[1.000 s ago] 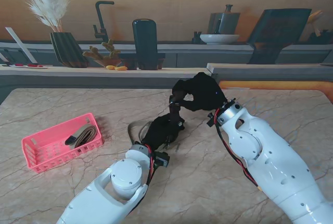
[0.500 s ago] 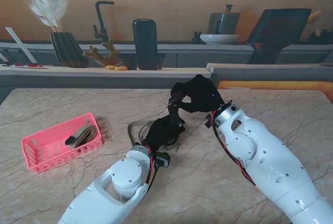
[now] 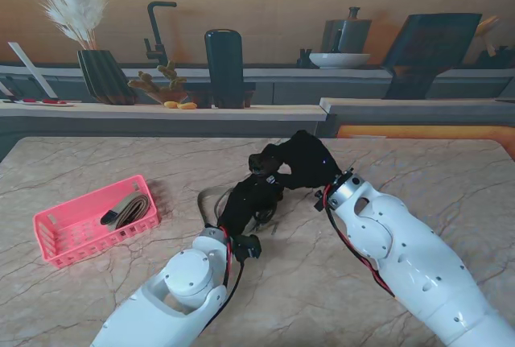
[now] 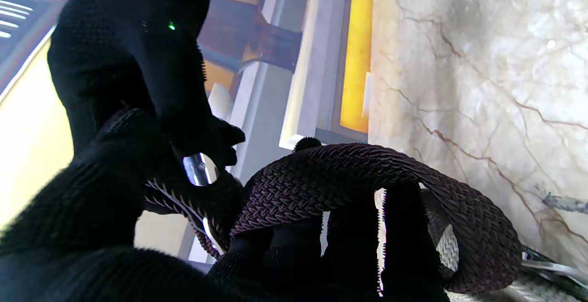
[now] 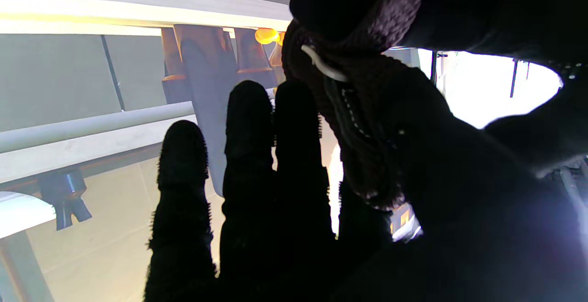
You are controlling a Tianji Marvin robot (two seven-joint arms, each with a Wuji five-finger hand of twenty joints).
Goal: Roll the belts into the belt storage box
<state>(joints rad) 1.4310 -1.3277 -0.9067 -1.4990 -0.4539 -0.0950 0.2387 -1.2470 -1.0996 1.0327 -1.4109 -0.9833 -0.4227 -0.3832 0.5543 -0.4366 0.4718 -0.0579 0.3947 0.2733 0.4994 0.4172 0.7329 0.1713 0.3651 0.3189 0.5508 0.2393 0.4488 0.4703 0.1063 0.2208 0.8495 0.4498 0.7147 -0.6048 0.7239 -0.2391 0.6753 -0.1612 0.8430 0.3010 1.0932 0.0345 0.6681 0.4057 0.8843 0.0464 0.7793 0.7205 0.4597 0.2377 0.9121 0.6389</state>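
Stand view, near to far. Your left hand (image 3: 248,202) is working just short of worktop centre, fingers (image 4: 294,247) curled through a loop of the dark braided belt (image 4: 367,173), so it is gripping the belt, not spread. At 1 o'clock from it, touching, your right hand (image 3: 302,162) is pinching the belt's other run between thumb and forefinger; in the right wrist view the remaining three fingers (image 5: 250,164) are standing straight and side by side, holding nothing. A bright metal piece is glinting between the two hands, probably the buckle, but I cannot tell for sure.

The belt is hanging off the marble worktop (image 3: 418,162) between the hands, with a separate pale-looking belt lying at 9 o'clock from the left hand.

At 9 o'clock, well apart, the pink storage box (image 3: 56,238) is sitting with one rolled belt (image 3: 129,210) already inside.

Judgement: one belt is stowed; this one is only partly coiled. Still to do: finishing the roll, carrying it over, placing it in the box, then the same for the pale belt.
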